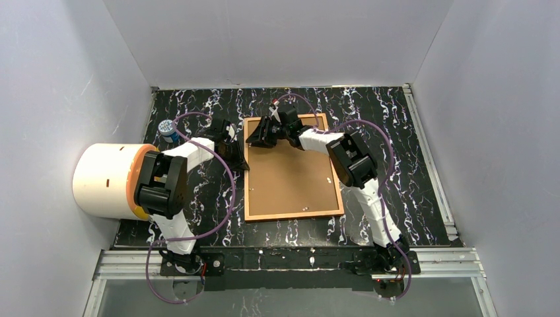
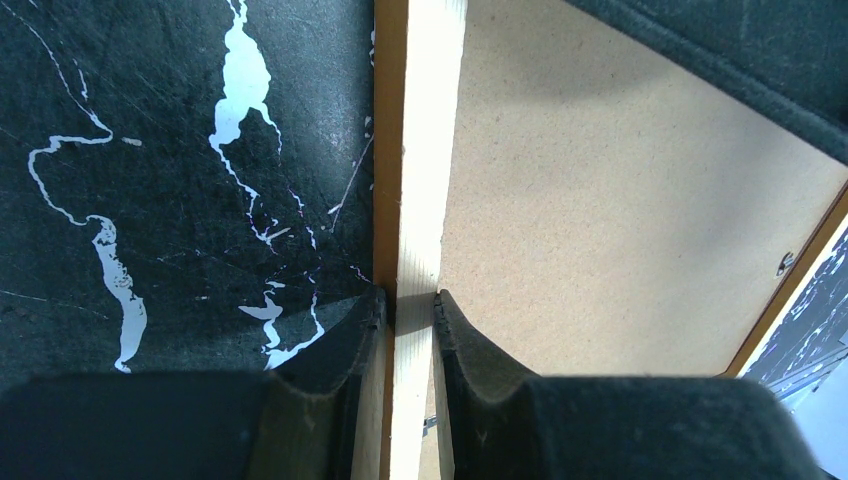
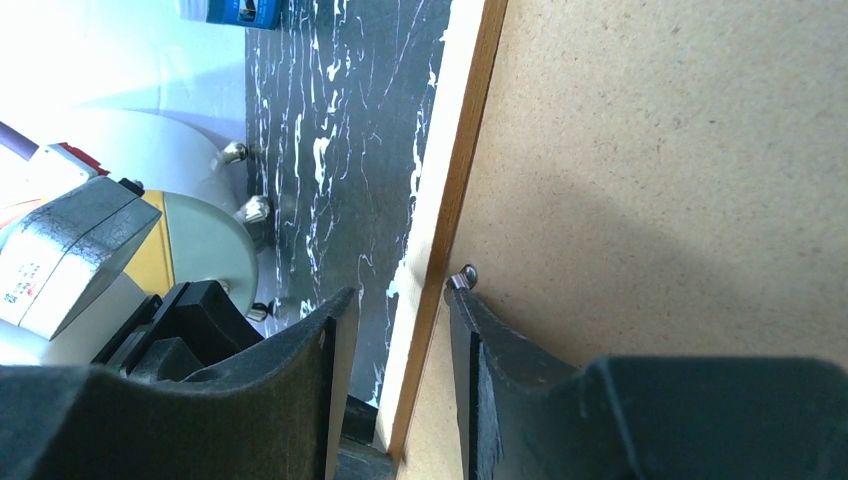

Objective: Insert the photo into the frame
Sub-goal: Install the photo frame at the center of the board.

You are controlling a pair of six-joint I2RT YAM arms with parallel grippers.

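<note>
The left pincer pinches the frame by one rail. The right pincer, spread, straddles the same rail, one finger over the backing board.

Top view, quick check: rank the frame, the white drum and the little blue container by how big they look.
1. frame: largest, widest footprint.
2. white drum: clearly smaller, though it stands taller and so nearer the camera.
3. blue container: by far the smallest.
</note>
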